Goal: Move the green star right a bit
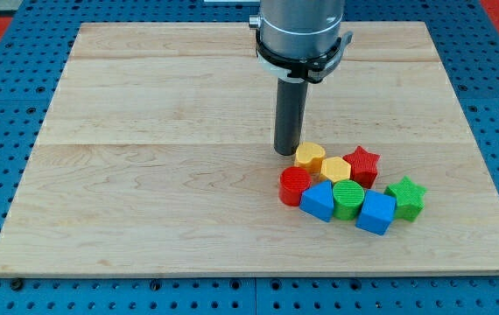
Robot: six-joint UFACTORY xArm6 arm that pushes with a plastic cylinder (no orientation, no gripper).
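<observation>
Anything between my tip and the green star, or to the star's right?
Yes: my tip sits at the cluster's upper left, with the yellow blocks and red star between it and the green star. Nothing stands to the star's right.

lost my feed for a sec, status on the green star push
My tip at cluster's upper left, beside yellow block. Green star at cluster's right end, untouched. Blue cube against its left; nothing to its right.
</observation>
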